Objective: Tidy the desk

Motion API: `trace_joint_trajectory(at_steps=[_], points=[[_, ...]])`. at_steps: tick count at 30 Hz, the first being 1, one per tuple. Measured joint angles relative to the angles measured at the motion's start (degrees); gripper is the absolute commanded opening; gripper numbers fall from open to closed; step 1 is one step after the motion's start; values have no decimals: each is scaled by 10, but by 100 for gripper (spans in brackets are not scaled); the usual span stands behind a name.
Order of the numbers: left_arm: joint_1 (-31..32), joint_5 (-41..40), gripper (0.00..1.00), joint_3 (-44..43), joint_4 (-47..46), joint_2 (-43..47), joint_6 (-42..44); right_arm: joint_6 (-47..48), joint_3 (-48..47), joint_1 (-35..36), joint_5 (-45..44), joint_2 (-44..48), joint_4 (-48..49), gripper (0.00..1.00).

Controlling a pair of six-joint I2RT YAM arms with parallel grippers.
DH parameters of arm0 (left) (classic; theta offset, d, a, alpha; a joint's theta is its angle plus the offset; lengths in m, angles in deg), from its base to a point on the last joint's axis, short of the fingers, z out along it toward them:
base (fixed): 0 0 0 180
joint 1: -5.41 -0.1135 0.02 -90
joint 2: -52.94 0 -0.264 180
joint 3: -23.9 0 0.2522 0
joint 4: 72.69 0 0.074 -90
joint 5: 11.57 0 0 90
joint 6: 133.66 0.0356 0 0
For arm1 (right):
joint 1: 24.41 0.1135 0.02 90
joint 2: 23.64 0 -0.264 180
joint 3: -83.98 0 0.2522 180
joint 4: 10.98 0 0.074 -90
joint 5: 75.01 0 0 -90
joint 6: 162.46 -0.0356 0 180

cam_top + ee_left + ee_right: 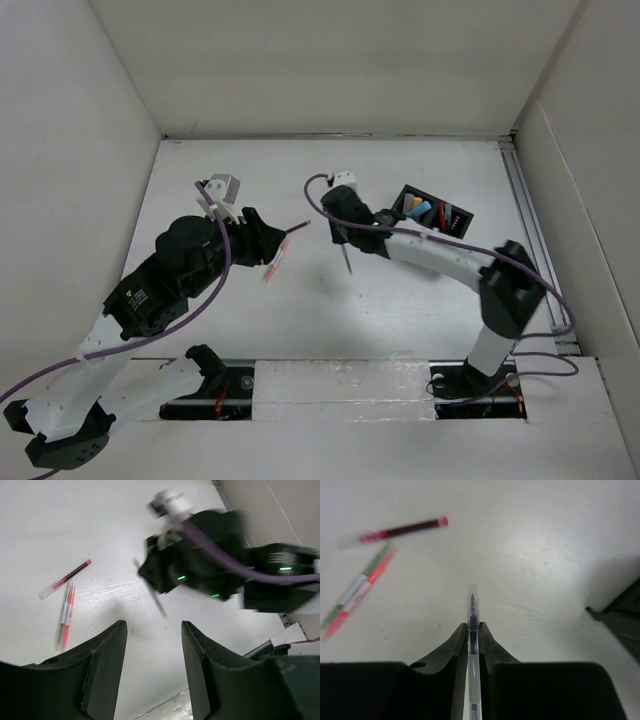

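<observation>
My right gripper (472, 627) pinches a blue pen (472, 605) over the bench (545, 555), my left gripper (153, 630) hangs half open and empty, and on so thin a grip the pen could swivel or slip short of the organizer (436, 212).

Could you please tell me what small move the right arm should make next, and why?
Probably carry the clear pen over to the black organizer: the right gripper is shut on it, and the organizer, with coloured items inside, sits on the desk just right of that gripper.
</observation>
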Motion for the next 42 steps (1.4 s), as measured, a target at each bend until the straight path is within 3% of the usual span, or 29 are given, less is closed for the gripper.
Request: trace_joint_trajectory(at_steps=[7,13,17,22,29,38,39,40,41,42], points=[[0,-21,55,31,-6,-7,-16,163,146,-113,0,313,164,0],[-1,-33,55,41,-27,-39,-31,287,238,-270,39,442,258,0],[-1,-33,56,76,-54,-48,-47,338,303,-370,132,448,320,0],[-1,-36,58,80,-72,-74,-62,367,333,-457,273,384,395,0],[-5,-70,58,70,-71,-102,-81,362,357,-482,386,351,486,0],[-19,-83,54,70,-64,-131,-110,328,478,-484,421,367,559,0],[-20,-82,53,70,-64,-131,-112,324,492,-484,419,374,556,3],[-20,-82,53,70,-64,-131,-113,322,501,-484,417,381,553,13],[-20,-81,53,70,-64,-131,-114,321,504,-484,414,388,547,45],[-20,-81,53,70,-64,-131,-114,320,504,-484,410,396,541,46]])
